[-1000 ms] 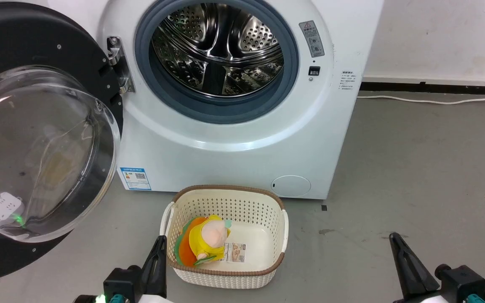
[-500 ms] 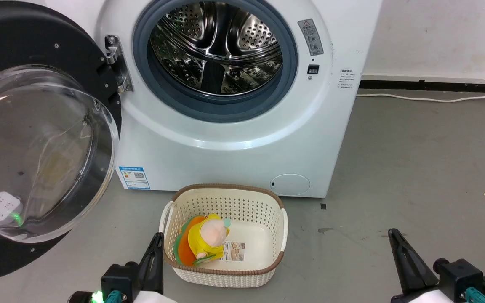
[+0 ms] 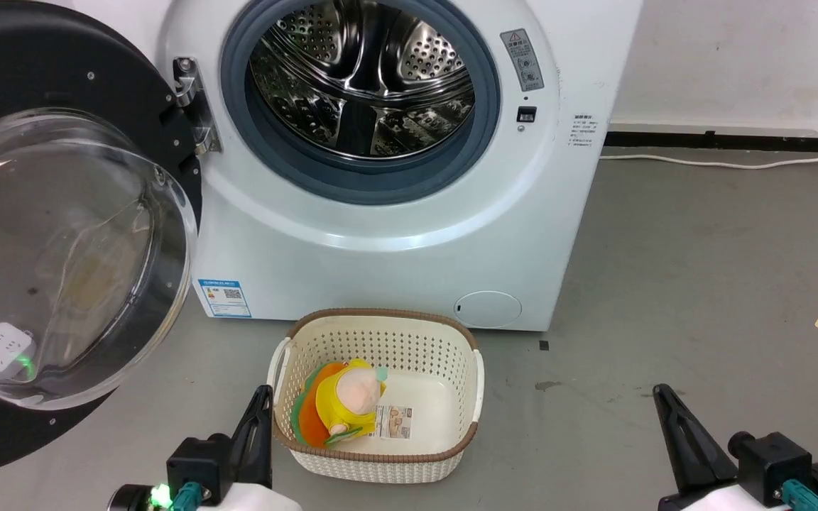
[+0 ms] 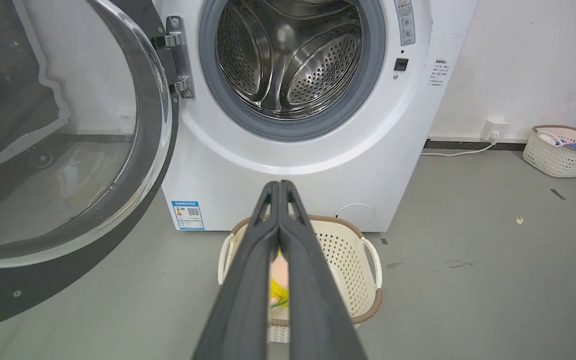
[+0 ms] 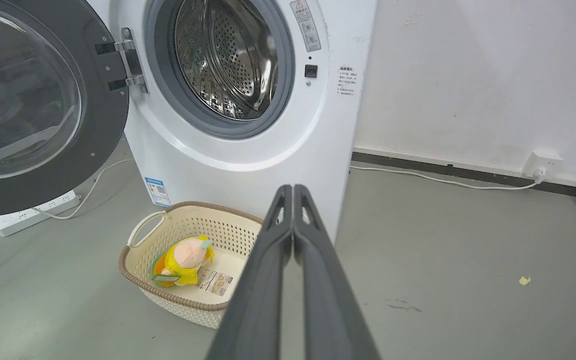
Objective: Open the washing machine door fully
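Hovering low, clenched on nothing: left pincer (image 3: 263, 392), right pincer (image 3: 659, 390). Standing clear of washing machine door (image 3: 61, 234), swung wide off washing machine (image 3: 380, 248), seemingly fully open.

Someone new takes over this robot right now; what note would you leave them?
Left gripper: shut, empty, low beside the cream perforated plastic basket.
Right gripper: shut, empty, low over the grey floor.
Big white front-loading washing machine: steel drum exposed.
Its large round glossy black door with clear glass bowl: swung wide to the robot's left, neither gripper touching it.
Done: door looks open.
Left: perhaps just confirm it is at its stop.
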Tool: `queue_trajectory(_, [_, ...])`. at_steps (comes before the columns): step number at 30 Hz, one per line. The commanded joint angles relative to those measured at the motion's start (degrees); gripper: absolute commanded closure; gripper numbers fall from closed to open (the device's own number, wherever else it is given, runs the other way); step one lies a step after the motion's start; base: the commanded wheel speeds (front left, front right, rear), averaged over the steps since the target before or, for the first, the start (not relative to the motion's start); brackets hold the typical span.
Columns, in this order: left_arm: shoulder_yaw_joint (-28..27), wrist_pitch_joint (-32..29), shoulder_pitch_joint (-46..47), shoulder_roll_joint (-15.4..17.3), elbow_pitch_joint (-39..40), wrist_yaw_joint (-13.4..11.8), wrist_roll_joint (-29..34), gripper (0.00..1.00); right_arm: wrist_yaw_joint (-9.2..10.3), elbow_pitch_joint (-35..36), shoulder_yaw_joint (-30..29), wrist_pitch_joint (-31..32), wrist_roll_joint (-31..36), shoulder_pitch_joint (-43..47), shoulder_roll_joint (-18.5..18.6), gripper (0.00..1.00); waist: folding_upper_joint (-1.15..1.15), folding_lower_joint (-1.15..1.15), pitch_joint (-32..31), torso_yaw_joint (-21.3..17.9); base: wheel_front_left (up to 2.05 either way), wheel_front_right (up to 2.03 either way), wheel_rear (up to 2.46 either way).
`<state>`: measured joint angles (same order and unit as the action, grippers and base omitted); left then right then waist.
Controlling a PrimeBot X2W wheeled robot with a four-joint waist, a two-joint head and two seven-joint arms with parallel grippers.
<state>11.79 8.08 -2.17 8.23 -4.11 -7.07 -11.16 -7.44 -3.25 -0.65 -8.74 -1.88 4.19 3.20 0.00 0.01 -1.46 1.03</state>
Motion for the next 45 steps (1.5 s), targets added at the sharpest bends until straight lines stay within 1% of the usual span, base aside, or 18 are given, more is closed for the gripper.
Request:
queue_trajectory(1, [-0.71, -0.34, 0.83, -0.20, 0.38, 0.42, 0.75, 1.00, -0.02, 0.39, 0.13, 0.36, 0.37, -1.06, -0.14, 1.00, 0.00, 0.00, 0.03, -0.02, 0.00, 0.00, 0.00])
queue_trajectory(45, [-7.70, -5.23, 1.67, -3.46, 2.74, 4.62, 7.32, 1.00, -0.04, 2.19, 0.46, 5.65, 1.32, -3.04, -0.26, 1.00, 0.00, 0.00, 0.94, -0.66, 0.00, 0.00, 0.00])
